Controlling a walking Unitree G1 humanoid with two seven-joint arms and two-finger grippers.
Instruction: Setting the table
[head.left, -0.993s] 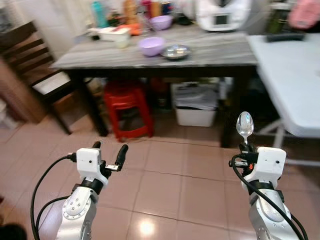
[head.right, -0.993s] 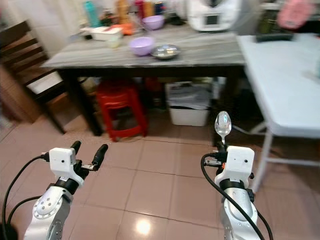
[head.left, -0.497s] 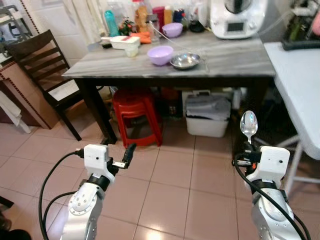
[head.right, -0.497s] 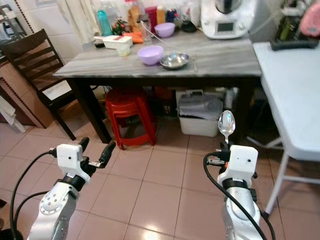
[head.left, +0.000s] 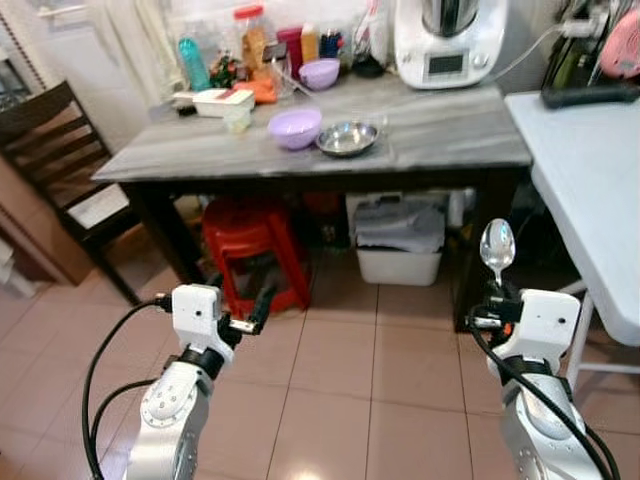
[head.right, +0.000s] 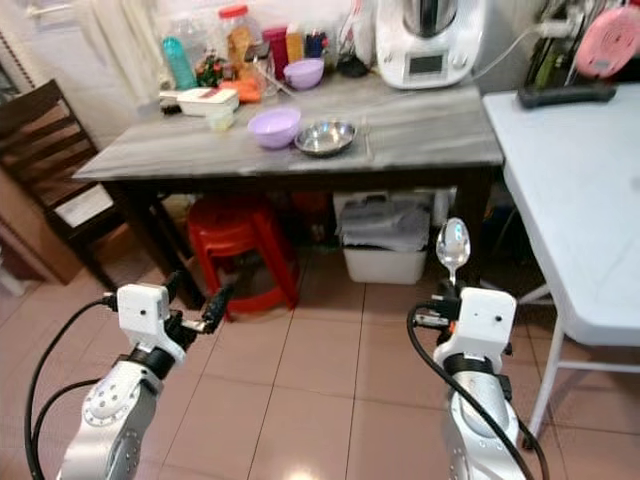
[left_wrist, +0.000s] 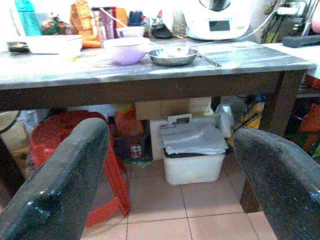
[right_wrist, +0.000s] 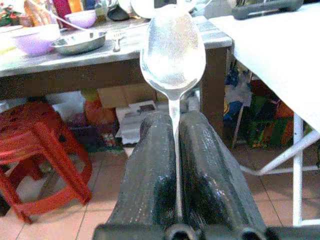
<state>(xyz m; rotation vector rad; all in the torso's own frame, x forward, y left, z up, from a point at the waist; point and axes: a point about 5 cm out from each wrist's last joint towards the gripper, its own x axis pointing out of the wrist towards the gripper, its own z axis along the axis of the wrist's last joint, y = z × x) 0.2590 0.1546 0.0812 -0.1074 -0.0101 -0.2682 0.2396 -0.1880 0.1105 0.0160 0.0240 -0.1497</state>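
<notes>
The right gripper, at about 4 o'clock in the head view, is clamped on the handle of a metal spoon, whose bowl stands upright above the fingers with the handle pinched between them. The left gripper, at about 8 o'clock, hangs over the tiled floor with its two fingers spread wide and nothing between them. Ahead, toward 12 o'clock, the grey tabletop carries a lilac bowl just beside a steel dish, with bottles and a white kitchen appliance behind. A red stool and a white bin sit under it. A white table stands at 2 o'clock, a dark chair at 10 o'clock.
</notes>
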